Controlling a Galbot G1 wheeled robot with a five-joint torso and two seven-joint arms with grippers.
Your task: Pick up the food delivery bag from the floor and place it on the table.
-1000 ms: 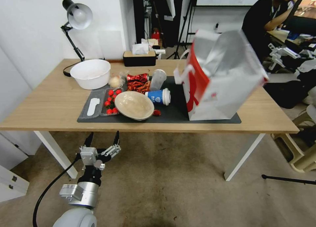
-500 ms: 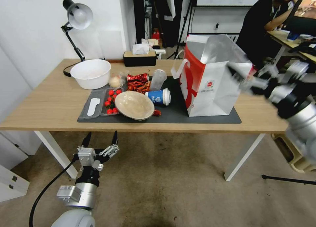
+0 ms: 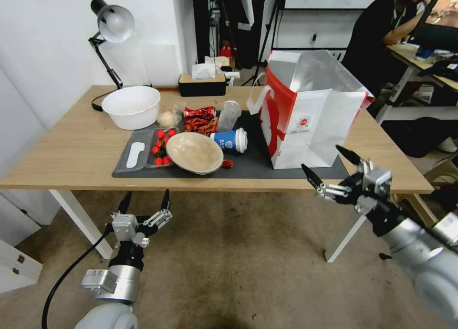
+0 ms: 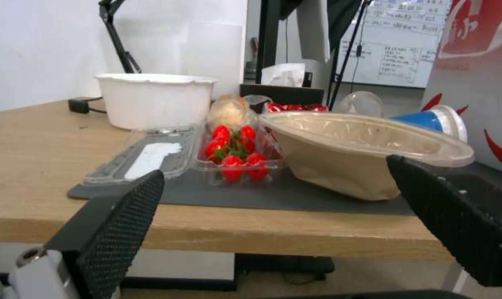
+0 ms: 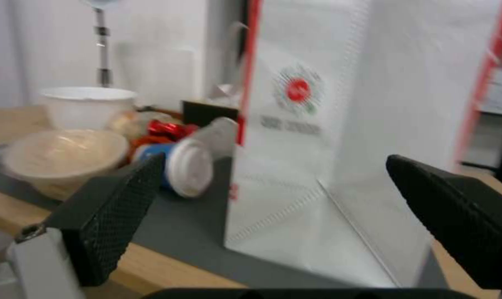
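The food delivery bag [image 3: 307, 116] is parked upright on the table's [image 3: 71, 147] grey mat [image 3: 248, 164], so it looks delivered. Both grippers, right [image 3: 331, 166] and left [image 3: 145, 200], are held spread wide, nothing gripped.

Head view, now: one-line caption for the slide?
Food delivery bag upright on the table's grey mat; right gripper open beside it, left gripper open below.

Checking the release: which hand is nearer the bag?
Right. The right hand hangs open just before the bag; the left hand is open, low under the table's near edge.
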